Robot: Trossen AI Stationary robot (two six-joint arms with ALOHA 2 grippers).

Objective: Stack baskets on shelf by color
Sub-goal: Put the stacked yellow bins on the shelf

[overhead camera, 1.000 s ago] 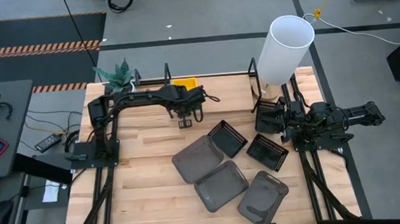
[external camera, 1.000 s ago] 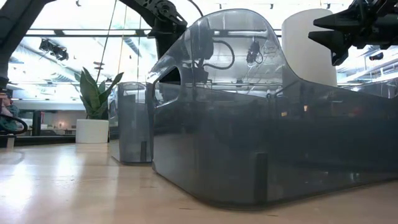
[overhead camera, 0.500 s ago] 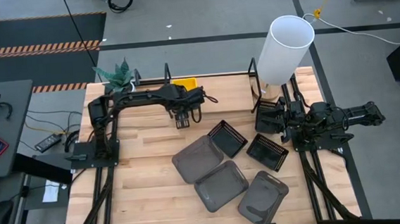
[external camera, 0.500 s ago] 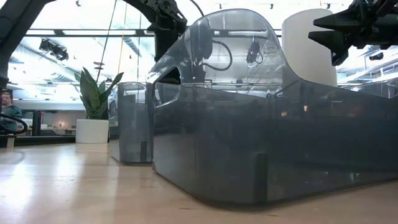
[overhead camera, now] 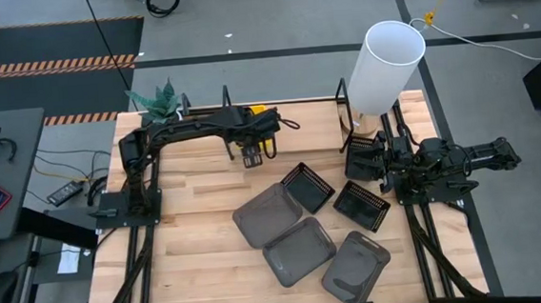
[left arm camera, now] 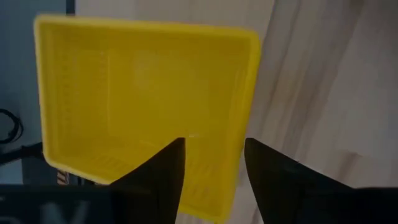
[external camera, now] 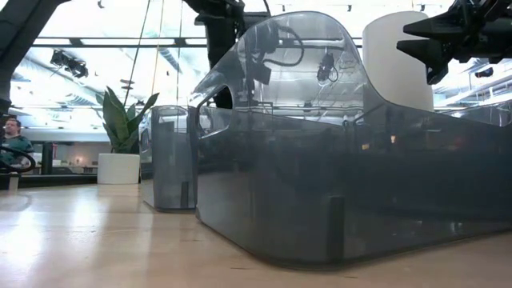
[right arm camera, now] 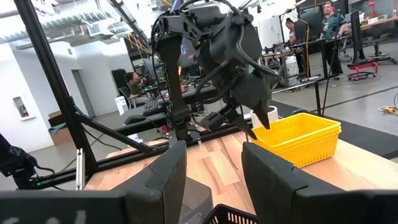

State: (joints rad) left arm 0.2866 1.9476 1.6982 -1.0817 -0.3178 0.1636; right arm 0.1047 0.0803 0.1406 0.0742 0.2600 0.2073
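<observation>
Left gripper, fingers spread, hovers over the yellow basket; grey baskets and black ones remain unshelved.

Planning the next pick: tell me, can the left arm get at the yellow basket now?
Probably yes. The left pincer hangs open right beside the yellow basket, with nothing visible between its fingers and the basket's rim.

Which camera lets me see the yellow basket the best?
The left wrist view: the yellow basket fills most of it, right beyond the left gripper, whose fingers are open. The right wrist view shows the basket from the side, farther off. The high view shows only a corner behind the left arm. The low view doesn't show it.
</observation>
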